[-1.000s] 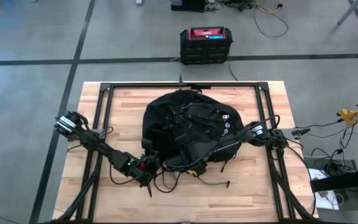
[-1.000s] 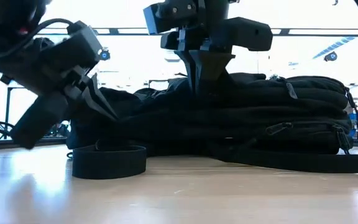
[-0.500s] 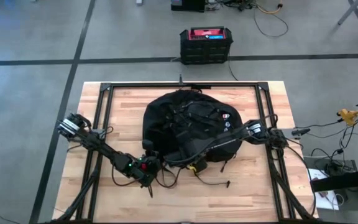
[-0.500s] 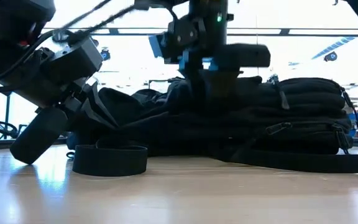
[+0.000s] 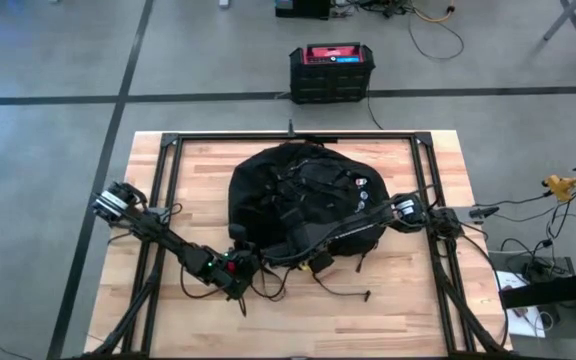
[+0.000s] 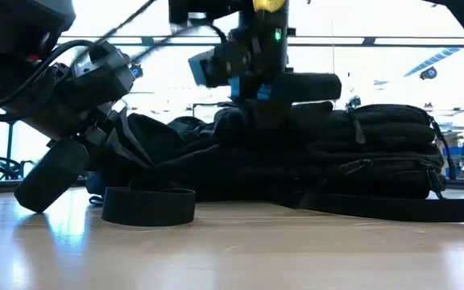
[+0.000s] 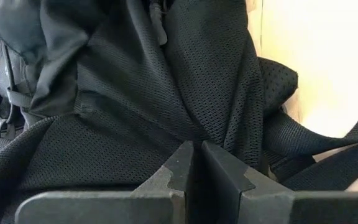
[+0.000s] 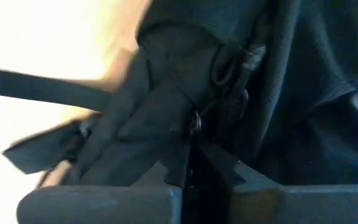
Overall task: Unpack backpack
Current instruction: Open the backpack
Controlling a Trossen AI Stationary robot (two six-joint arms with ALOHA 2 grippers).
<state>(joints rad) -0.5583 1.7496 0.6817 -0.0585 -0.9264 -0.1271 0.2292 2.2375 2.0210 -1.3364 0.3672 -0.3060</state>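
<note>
The backpack [image 5: 303,205] lies on the counter [image 5: 408,310]. The left tool [image 7: 194,155] is clenched on its mesh fabric; the right tool [image 8: 191,158] is clenched on its black cloth.

A pale wooden plank surface [image 5: 198,170] stands on a grey floor [image 5: 48,60] crossed by dark lines. Beyond its far edge sits a black crate with a red top [image 5: 331,72]. Cables [image 5: 433,30] trail nearby. Bright windows [image 6: 393,72] fill the room behind.
</note>
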